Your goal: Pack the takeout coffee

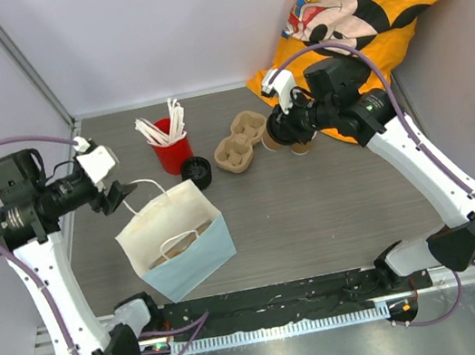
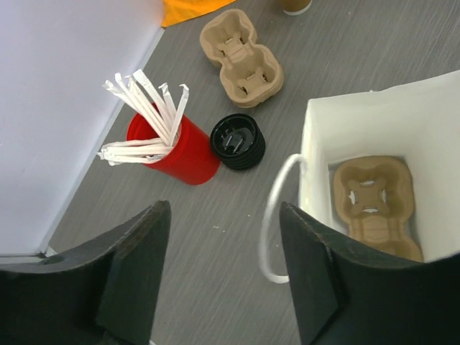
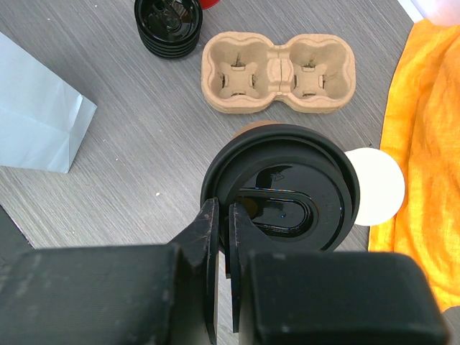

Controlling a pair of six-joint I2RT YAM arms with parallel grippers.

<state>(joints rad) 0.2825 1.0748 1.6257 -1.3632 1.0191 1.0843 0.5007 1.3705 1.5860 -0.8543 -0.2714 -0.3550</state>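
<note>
R gripper (image 3: 224, 208): pressed together on the near rim of the round black plastic lid (image 3: 287, 190). Only the edge is pinched, prob. so the lid can be steered and pushed down w/o the top being covered.
Takeout coffee: small brown kraft paper cup (image 3: 248, 129), almost wholly hidden under the lid, with only a brown sliver seen at the far edge. It is stood on the grey table (image 3: 129, 180), near the brown pulp cup-carrier tray (image 3: 279, 74) and well apart from the bag. The lid isn't seated yet.
2nd cup: an open paper cup, white inside (image 3: 374, 187), is seen just beside the first one, on the side of the orange cloth (image 3: 424, 144). No lid is fitted.
L gripper (image 2: 224, 215): fingers spread, nothing clamped. The white loop handle (image 2: 277, 215) is seen just beside one finger, so the gripper is prob. placed there for the bag mouth to be held open.
Bag: white-lined pale blue paper bag (image 1: 192, 259), upright, mouth open. A 2nd pulp tray (image 2: 374, 198) is laid on its bottom, prob. as a seat for the cup.
Spares: a stack of black lids (image 2: 237, 141) is set just beside the red cup of white sticks (image 2: 172, 151).
Step (judged): lid fitting; cup not yet bagged.
Risk (judged): if the cup is lifted by the rim alone, the lid could pop off or the cup could tip.
</note>
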